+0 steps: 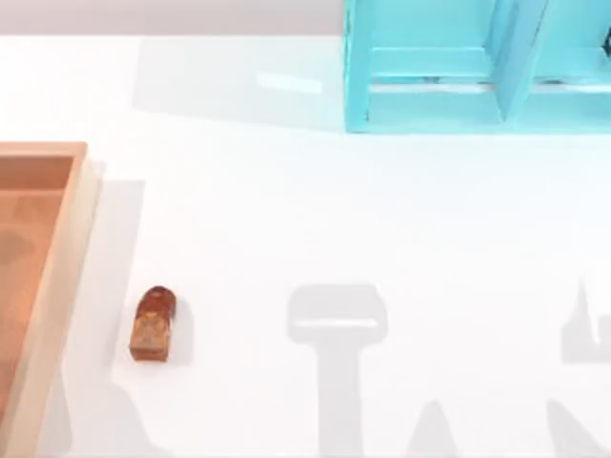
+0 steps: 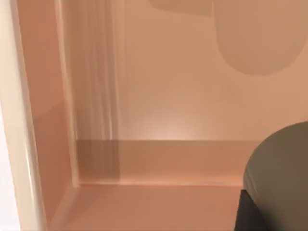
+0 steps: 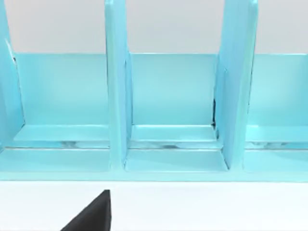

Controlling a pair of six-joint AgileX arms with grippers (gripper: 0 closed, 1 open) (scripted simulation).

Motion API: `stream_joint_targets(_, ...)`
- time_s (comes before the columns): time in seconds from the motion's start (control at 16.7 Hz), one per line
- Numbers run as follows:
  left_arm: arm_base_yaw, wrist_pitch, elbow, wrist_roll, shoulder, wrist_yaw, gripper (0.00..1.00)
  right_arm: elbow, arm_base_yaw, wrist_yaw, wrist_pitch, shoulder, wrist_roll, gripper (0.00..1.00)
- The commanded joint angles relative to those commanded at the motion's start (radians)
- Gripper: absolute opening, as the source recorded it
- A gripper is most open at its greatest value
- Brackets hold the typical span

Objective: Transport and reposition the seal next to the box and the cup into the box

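Observation:
The seal (image 1: 153, 324), a small reddish-brown mottled block with a rounded top, lies on the white table just right of the box (image 1: 59, 277). The box is a shallow wooden tray with a tan rim at the table's left edge. In the left wrist view its orange-brown inside and a corner of its wall (image 2: 96, 163) are seen from close up. The olive-grey cup (image 2: 281, 178) shows large there, over the box's floor. A dark part of my left gripper (image 2: 248, 214) sits against the cup. Whether the cup rests on the floor or hangs above it cannot be told.
A cyan shelf unit (image 1: 449, 67) stands at the table's far right. The right wrist view faces its compartments (image 3: 173, 96), with a black part of my right gripper (image 3: 91, 216) low in the picture. Grey arm shadows (image 1: 336, 353) fall on the table's near side.

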State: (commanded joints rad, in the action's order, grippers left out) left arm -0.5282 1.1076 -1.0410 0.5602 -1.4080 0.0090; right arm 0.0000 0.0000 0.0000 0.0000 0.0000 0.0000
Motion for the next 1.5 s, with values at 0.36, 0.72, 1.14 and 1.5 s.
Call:
stream_joint_targets(0.36,0.011,-0.030,0.018,0.009,-0.013,0.003,0.00,0.000,0.000,0.000,0.000,0.000,0.000,1.00)
stream_joint_targets(0.72,0.036,-0.217,0.151,-0.004,-0.060,-0.004,0.00,0.000,0.000,0.000,0.000,0.000,0.000,1.00)
stream_joint_targets(1.14,0.027,-0.275,0.207,-0.026,-0.068,-0.003,0.00,0.000,0.000,0.000,0.000,0.000,0.000,1.00)
stream_joint_targets(1.5,0.027,-0.275,0.207,-0.026,-0.068,-0.003,0.45,0.000,0.000,0.000,0.000,0.000,0.000,1.00)
